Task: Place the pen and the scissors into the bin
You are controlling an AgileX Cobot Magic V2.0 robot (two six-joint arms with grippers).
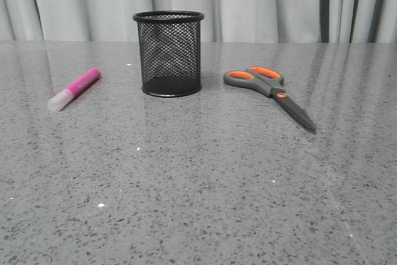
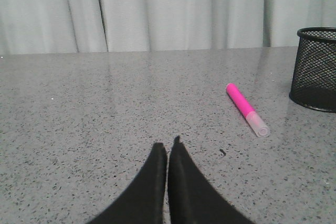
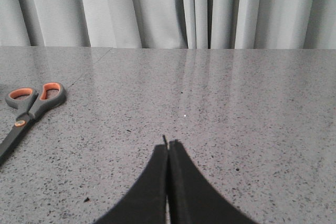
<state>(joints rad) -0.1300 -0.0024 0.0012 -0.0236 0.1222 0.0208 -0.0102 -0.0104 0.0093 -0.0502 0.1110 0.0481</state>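
The black mesh bin (image 1: 169, 53) stands upright at the middle back of the table, and it shows again at the edge of the left wrist view (image 2: 316, 69). The pink pen (image 1: 74, 89) with its whitish cap lies flat to the bin's left (image 2: 247, 109). Grey scissors (image 1: 270, 91) with orange-lined loops lie closed to the bin's right (image 3: 29, 111), blades pointing toward the front. Neither arm shows in the front view. My left gripper (image 2: 167, 145) is shut and empty, short of the pen. My right gripper (image 3: 168, 144) is shut and empty, well off to one side of the scissors.
The grey speckled table (image 1: 198, 184) runs back to a pale curtain (image 1: 260, 1) behind the bin. Nothing else lies on the table.
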